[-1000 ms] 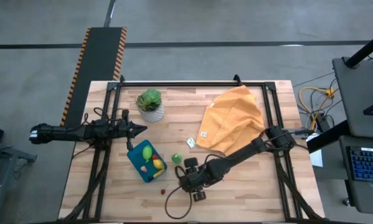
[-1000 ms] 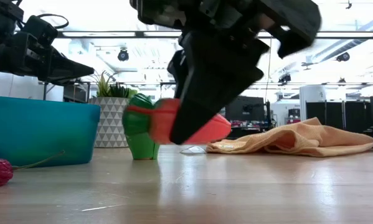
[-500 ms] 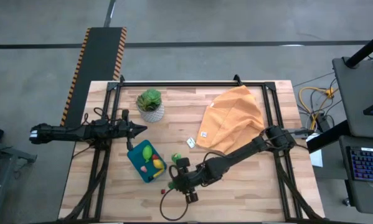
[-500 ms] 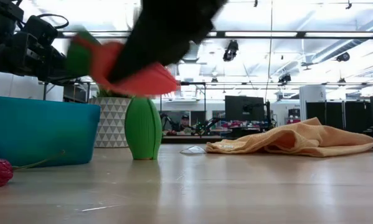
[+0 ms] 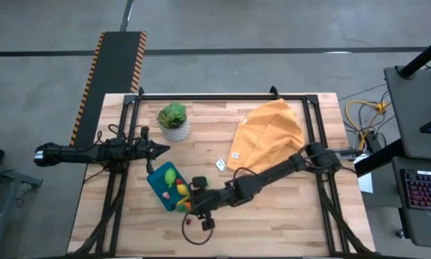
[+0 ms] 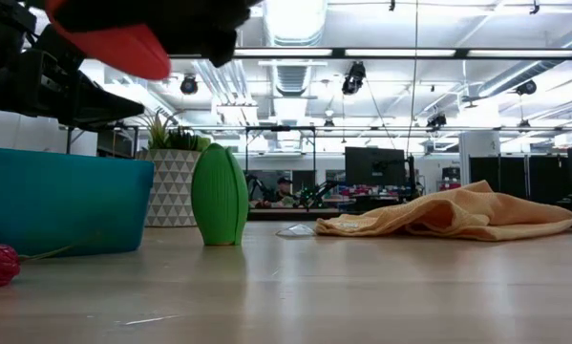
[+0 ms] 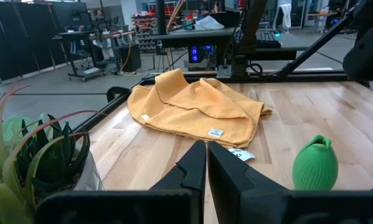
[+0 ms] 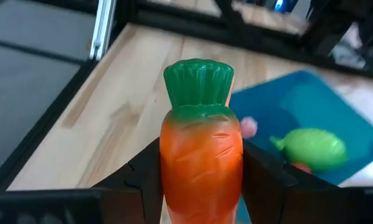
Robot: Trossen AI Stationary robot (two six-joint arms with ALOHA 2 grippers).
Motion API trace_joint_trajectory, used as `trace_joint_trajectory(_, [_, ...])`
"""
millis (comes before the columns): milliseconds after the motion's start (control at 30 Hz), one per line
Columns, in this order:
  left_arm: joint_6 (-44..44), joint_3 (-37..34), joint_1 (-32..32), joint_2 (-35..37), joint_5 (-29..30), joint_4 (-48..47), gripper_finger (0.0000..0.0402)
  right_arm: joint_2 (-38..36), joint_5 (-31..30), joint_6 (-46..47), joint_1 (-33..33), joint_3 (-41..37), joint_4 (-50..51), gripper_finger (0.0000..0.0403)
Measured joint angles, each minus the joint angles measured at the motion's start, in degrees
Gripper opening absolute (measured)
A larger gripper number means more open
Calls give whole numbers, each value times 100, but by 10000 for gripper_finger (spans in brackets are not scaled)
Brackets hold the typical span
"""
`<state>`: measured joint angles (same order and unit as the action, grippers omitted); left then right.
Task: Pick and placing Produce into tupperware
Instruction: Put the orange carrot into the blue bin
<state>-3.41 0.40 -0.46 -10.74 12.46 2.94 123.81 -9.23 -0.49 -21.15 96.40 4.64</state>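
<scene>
The orange carrot (image 8: 200, 149) with its green top (image 8: 198, 81) sits between the fingers of my right gripper (image 5: 188, 206), which is shut on it. It hangs in the air by the near right corner of the teal tupperware (image 5: 160, 184). In the low view the carrot (image 6: 109, 43) shows high above the tupperware's wall (image 6: 61, 201). A green-yellow fruit (image 5: 170, 175) and a yellow and a red piece (image 5: 180, 191) lie in the tupperware. A green piece of produce (image 6: 219, 196) stands upright on the table. My left gripper (image 5: 161, 150) is shut at the table's left. My right gripper pinches the carrot's orange body by its two sides (image 8: 167, 168) between its two fingers (image 8: 264, 177). The fingers come from the table's right, slanting down, and lie along the carrot. The green top points away from the wrist. The carrot is lifted clear of the table.
A small red piece (image 5: 188, 221) lies on the table near the front. An orange cloth (image 5: 269, 137) is spread at the far right, and a potted plant (image 5: 173, 121) stands at the far left. Bare wood lies along the near right.
My right gripper has gone up and toward the table's left edge with the carrot, tipping from steeply down to a flatter slant. The carrot has risen from beside the green piece to above the tupperware's wall.
</scene>
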Motion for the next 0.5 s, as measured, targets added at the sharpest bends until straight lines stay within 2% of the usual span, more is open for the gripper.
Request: trace_joint_trajectory(500, [-1,1,-1,3,0,0,0,250,378,-346,331,-16,-1362,160])
